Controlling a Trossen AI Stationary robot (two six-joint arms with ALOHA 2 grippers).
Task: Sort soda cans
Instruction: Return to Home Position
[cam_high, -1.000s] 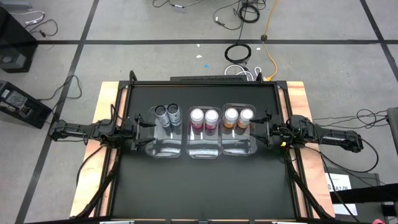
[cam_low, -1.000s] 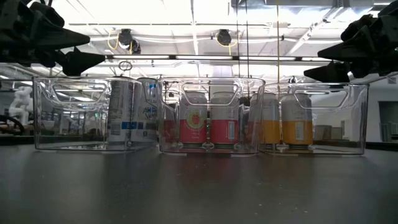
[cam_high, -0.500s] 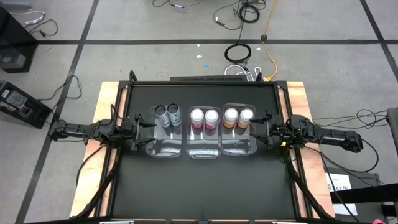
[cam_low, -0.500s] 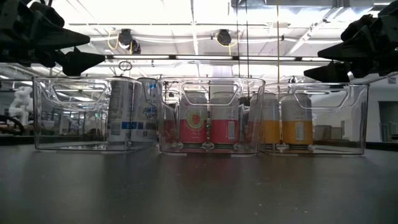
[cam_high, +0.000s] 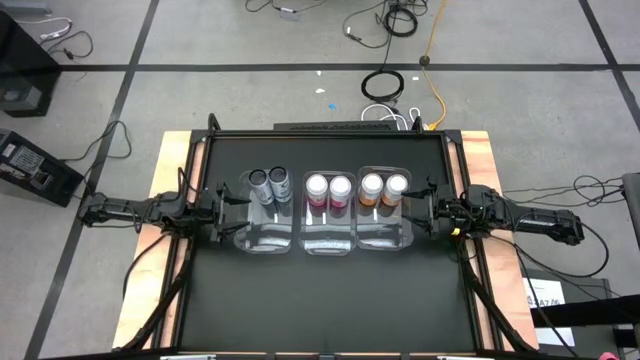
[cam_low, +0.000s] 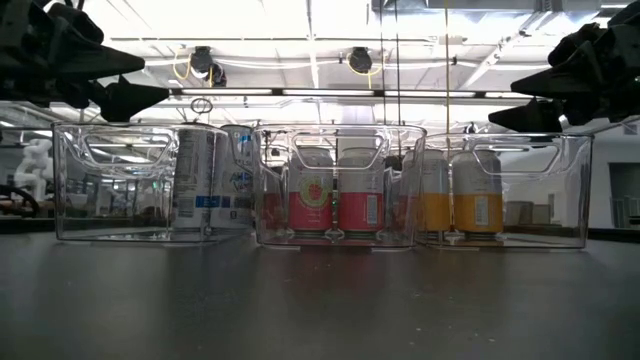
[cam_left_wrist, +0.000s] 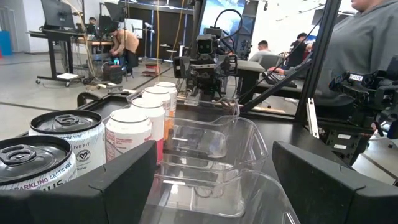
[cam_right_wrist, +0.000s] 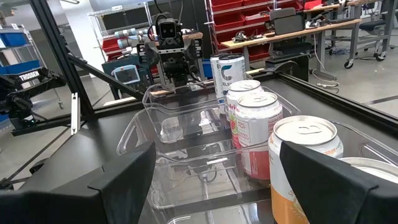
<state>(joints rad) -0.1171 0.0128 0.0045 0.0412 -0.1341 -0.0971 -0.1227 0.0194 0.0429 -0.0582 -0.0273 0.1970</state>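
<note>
High view — soda cans sit in clear bins between left gripper and right gripper — both splayed apart, empty.

Bright ceiling lights shone from behind in the low view, so the left gripper and the right gripper looked like black shapes. The clear bins had small white glints. From above, the light was soft and even on the dark table.
</note>
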